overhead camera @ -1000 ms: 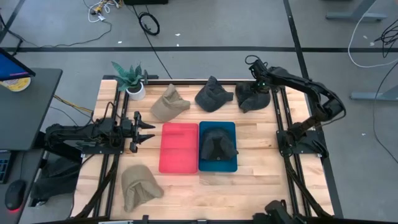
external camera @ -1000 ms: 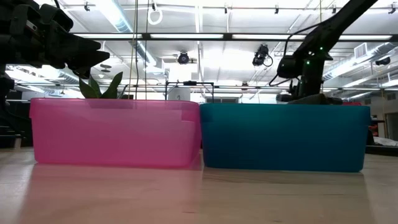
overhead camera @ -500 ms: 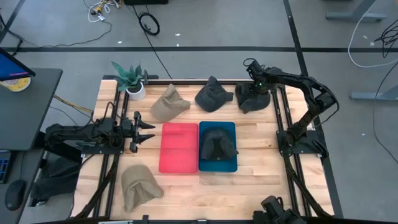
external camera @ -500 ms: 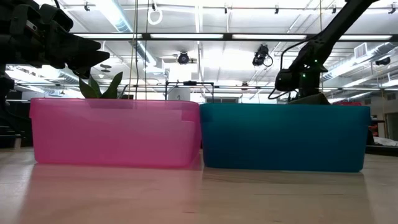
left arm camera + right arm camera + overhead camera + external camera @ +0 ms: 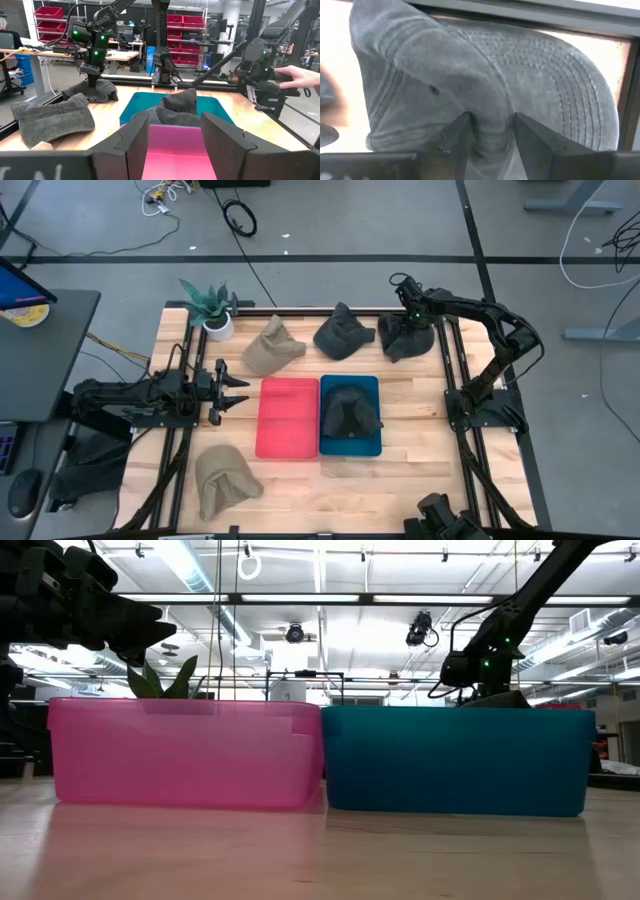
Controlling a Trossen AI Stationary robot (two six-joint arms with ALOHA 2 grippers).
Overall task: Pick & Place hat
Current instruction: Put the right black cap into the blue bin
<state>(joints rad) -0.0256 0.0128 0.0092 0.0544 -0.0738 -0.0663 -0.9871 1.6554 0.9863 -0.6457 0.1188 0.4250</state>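
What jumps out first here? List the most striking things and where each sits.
The pink bin and blue bin sit side by side mid-table, the blue one already holding a dark hat. At the far right corner, the right gripper is down on another dark hat, its fingers still part open around a fold of it. Tan hats lie at the far side and near left; the left gripper waits at the left.

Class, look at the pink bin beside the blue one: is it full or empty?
Empty. From above, the pink bin shows only its bare floor, while the blue bin beside it already holds a dark hat.
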